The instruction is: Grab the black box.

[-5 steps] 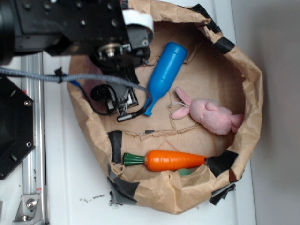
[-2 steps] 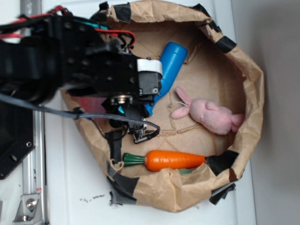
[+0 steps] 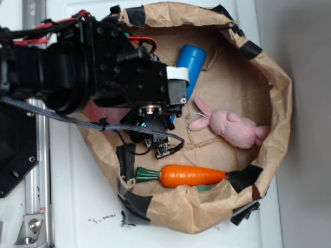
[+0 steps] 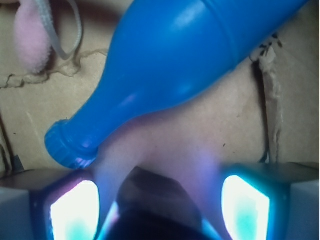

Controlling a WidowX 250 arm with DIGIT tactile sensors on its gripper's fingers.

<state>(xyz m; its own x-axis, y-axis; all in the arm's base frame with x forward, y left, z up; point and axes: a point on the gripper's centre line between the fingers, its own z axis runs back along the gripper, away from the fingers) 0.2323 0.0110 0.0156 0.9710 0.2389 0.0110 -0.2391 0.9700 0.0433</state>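
At the far left of the exterior view a black hexagonal metal plate (image 3: 15, 150) with screws lies beside a silver rail (image 3: 35, 170) on the white table (image 3: 83, 201). Next comes the robot arm (image 3: 88, 67), a bulky black body with red wires and a grey braided cable, reaching over the left side of a crumpled brown paper bag (image 3: 269, 77) patched with strips of black tape (image 3: 126, 160). A white label on the arm carries no writing that can be read, and no brand or lettering shows anywhere else.

The gripper (image 3: 155, 142) hangs under the arm inside the bag, above the cardboard floor; from this view I cannot tell how its fingers stand. In the wrist view the gripper (image 4: 160, 200) fills the bottom edge: two glowing finger pads (image 4: 75, 210) stand apart, and a dark shape, seemingly the black box (image 4: 150, 192), sits low between them. The pads do not press it. In the exterior view the box is hidden under the arm.

The blue bottle (image 3: 189, 64) lies tilted just right of the arm, its neck covered by the arm; in the wrist view the blue bottle (image 4: 185, 65) runs diagonally, cap at lower left, just above the gripper. Below, an orange toy carrot (image 3: 189, 176) with a green top lies along the bag's lower wall. Further right a pink plush bunny (image 3: 230, 126) rests on the floor, ears pointing left.
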